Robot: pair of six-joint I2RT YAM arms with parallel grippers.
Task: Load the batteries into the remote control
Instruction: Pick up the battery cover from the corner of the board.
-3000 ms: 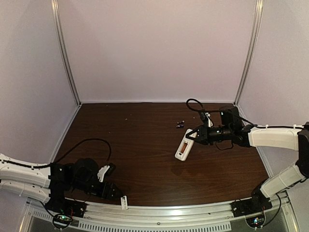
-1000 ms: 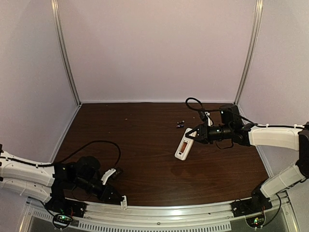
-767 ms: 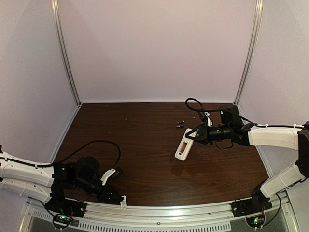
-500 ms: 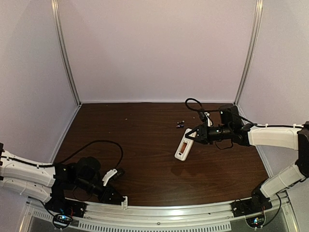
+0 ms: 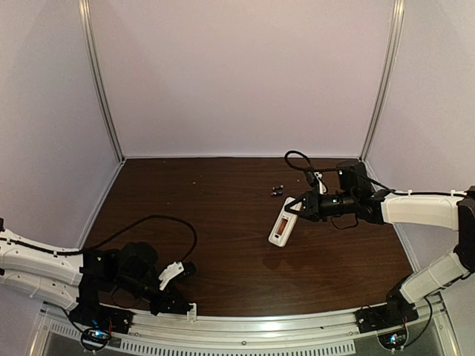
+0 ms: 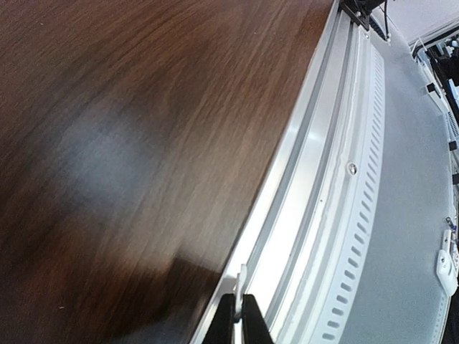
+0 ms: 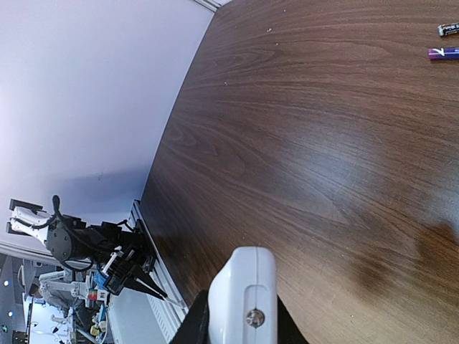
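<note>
The white remote control hangs tilted above the right middle of the dark table, its open bay showing orange from above. My right gripper is shut on its upper end; in the right wrist view the remote control fills the space between the fingers of that gripper. Two batteries lie side by side behind it, free of both grippers, and the batteries also show at the right wrist view's top right. My left gripper is low at the near table edge, shut on a thin white plastic piece.
An aluminium rail with a slotted strip runs along the near table edge, right under the left gripper. A black cable loops over the table from the left arm. Pale walls close the back and both sides.
The left wrist has shifted a little to the right along the near edge, and its cable loop has spread right. The right arm and the remote have not moved.
</note>
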